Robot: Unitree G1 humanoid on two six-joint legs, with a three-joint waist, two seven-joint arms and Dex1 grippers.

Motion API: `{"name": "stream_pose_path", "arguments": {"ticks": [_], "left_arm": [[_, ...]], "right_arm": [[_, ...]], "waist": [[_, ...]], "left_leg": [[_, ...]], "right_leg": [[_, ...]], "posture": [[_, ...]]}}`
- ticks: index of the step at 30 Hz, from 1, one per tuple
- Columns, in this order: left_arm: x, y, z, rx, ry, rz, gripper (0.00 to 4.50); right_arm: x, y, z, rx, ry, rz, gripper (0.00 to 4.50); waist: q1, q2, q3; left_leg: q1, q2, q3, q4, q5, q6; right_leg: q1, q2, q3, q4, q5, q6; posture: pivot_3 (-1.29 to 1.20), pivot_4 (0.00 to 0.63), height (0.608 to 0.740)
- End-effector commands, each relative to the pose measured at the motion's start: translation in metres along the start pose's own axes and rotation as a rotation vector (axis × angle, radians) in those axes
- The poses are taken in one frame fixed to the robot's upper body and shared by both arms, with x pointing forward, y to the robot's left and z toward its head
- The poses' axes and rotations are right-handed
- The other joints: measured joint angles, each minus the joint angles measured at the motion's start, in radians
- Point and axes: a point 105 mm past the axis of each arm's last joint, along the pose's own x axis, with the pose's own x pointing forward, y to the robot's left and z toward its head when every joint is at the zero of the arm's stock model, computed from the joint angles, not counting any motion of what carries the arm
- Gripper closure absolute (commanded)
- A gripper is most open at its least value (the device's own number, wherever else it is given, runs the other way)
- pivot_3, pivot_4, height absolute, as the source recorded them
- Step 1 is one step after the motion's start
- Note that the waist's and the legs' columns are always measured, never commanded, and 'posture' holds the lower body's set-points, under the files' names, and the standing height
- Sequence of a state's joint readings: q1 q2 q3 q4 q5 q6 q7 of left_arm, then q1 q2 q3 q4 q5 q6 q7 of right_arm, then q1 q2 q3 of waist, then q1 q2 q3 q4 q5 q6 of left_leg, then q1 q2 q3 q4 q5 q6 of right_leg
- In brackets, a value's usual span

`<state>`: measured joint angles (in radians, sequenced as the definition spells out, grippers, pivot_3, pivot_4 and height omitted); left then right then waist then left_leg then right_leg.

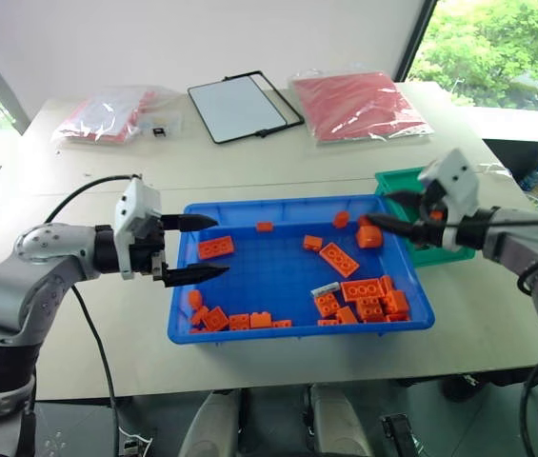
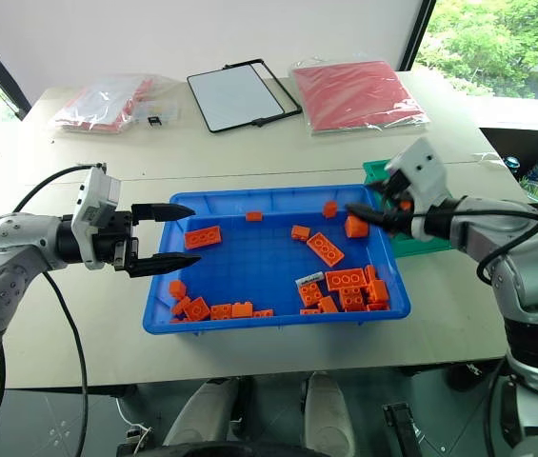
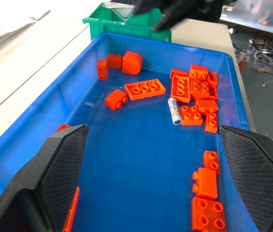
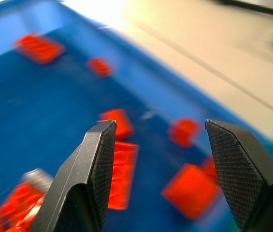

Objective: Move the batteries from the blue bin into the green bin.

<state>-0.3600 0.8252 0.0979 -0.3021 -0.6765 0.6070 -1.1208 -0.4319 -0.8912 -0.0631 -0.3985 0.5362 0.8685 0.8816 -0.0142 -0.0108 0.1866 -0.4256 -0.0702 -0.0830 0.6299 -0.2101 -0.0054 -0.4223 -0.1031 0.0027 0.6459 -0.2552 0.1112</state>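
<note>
Right gripper (image 1: 394, 211) parted and empty above the far right corner of the blue bin (image 1: 240, 332), beside the green bin (image 1: 392, 178). Left gripper (image 1: 209, 248) wide open, empty, at the left rim. One battery (image 3: 174, 110) wedged against orange bricks (image 3: 194, 99): risk of pinching a brick instead. Battery label unreadable.

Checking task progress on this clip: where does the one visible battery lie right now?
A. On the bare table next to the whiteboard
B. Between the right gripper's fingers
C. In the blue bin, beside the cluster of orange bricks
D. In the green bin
C: the battery lies flat on the floor of the blue bin, against the orange bricks; the right gripper is open and empty.
</note>
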Motion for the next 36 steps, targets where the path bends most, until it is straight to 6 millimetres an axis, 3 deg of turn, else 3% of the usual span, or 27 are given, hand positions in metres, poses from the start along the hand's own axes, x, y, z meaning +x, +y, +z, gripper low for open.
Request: {"name": "stream_pose_path", "arguments": {"ticks": [1, 8, 17, 25, 36], "left_arm": [[-0.002, 0.001, 0.010, 0.042, -0.009, -0.002, 0.00], [-0.001, 0.000, 0.014, 0.050, -0.021, 0.007, 0.00], [-0.006, -0.004, 0.014, 0.045, -0.024, 0.046, 0.00], [-0.007, -0.004, 0.015, 0.046, -0.025, 0.063, 0.00], [-0.006, 0.001, 0.019, 0.063, -0.030, 0.071, 0.00]], "right_arm": [[0.012, 0.028, -0.004, -0.095, 0.058, 0.211, 1.51], [0.041, 0.022, -0.029, -0.285, 0.189, 0.312, 1.51], [0.045, 0.013, -0.051, -0.405, 0.287, 0.414, 1.51], [0.047, 0.002, -0.060, -0.425, 0.315, 0.409, 1.51], [0.053, 0.019, -0.051, -0.385, 0.255, 0.447, 1.51]], "waist": [[0.000, 0.000, 0.000], [0.002, 0.000, 0.000], [0.002, 0.000, 0.000], [0.002, 0.000, 0.000], [0.002, 0.000, 0.000]], "left_leg": [[0.000, 0.000, 0.000, 0.000, 0.000, 0.000], [0.000, 0.000, 0.000, 0.000, 0.000, 0.000], [0.000, 0.000, 0.000, 0.000, 0.000, 0.000], [0.000, 0.000, 0.000, 0.000, 0.000, -0.001], [0.000, 0.000, -0.001, 0.000, 0.000, -0.001]], "right_leg": [[0.000, 0.000, 0.000, 0.000, 0.000, 0.000], [-0.001, 0.000, 0.000, 0.000, 0.000, 0.000], [-0.001, 0.000, 0.000, 0.000, 0.000, 0.000], [0.000, 0.000, 0.000, 0.000, 0.000, 0.000], [-0.001, 0.000, 0.000, 0.000, 0.000, 0.000]], "posture": [[0.00, 0.150, 0.735], [0.00, 0.150, 0.735], [0.00, 0.150, 0.735], [0.00, 0.150, 0.735], [0.00, 0.150, 0.735]]}}
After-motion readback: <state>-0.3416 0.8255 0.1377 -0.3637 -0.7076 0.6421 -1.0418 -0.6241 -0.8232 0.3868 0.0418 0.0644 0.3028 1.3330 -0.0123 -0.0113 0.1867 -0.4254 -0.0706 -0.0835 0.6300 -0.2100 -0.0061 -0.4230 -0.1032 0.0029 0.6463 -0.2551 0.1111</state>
